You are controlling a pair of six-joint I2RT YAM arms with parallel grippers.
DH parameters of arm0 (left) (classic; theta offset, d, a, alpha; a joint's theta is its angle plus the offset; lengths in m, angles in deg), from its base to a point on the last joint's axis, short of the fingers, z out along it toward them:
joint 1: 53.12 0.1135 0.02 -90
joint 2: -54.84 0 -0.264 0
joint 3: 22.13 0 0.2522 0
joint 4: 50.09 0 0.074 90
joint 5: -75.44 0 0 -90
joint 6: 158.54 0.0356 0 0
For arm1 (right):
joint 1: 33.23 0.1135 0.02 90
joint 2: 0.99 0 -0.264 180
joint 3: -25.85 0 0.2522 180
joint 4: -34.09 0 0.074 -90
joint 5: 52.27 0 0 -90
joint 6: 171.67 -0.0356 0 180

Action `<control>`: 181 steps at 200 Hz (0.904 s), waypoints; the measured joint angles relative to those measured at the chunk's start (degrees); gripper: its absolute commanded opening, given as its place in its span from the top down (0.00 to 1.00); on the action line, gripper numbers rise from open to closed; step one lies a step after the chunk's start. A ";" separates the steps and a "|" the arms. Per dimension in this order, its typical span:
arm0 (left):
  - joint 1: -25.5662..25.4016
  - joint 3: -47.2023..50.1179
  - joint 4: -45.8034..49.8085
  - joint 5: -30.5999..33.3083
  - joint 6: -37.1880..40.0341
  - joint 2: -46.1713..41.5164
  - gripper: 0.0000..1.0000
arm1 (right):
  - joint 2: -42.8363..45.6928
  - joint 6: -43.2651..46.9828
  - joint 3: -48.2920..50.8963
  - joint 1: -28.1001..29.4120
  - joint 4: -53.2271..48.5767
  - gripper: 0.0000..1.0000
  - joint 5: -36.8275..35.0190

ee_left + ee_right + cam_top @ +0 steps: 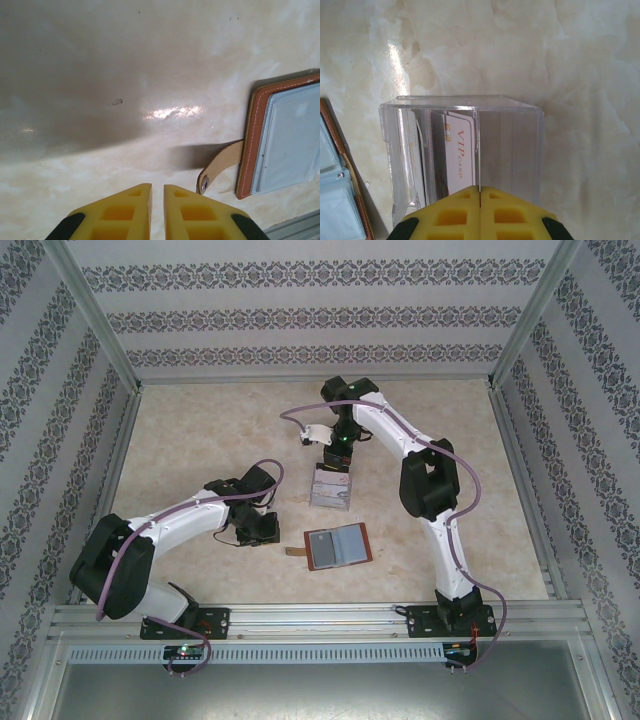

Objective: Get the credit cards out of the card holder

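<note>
The card holder (pixel 338 547) lies open on the table, its blue-grey inner face up and its tan tab (pixel 220 165) sticking out to the left. My right gripper (pixel 479 189) is shut on a credit card (pixel 478 150) seen edge-on, which stands inside the clear plastic tray (pixel 515 150). Another credit card (pixel 457 150), marked VIP, stands in the tray to its left. In the top view the right gripper (pixel 338 460) hangs over the tray (pixel 331 487). My left gripper (pixel 157 187) rests low, left of the holder's tab, nearly shut with nothing in it.
The beige marble-patterned table (pixel 200 440) is walled by patterned panels on three sides. An aluminium rail (pixel 320 618) runs along the near edge. The holder's brown edge (pixel 335 165) lies just left of the tray in the right wrist view.
</note>
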 measured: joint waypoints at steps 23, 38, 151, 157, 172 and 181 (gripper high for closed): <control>0.00 -0.02 0.09 0.00 0.00 0.00 0.84 | -0.28 -0.11 -0.07 0.00 -0.02 0.81 -0.02; 0.02 -0.11 0.20 0.00 0.02 0.00 0.84 | -0.90 -0.48 -0.59 0.00 0.00 0.78 -0.50; 0.02 -2.36 1.51 -0.02 0.02 -0.87 0.81 | 5.77 -3.93 1.14 -0.52 4.42 0.72 -7.13; 0.02 -2.54 1.51 -0.02 0.00 -0.90 0.81 | 6.49 -4.11 1.38 -0.52 4.42 0.72 -7.15; 0.00 -2.95 1.53 -0.24 -0.02 -0.90 0.81 | 9.88 -6.14 5.60 -0.48 8.13 0.72 -7.15; -0.07 -3.43 1.53 -0.46 -0.02 -0.90 0.81 | 12.55 -7.69 9.29 -0.46 9.60 0.72 -7.23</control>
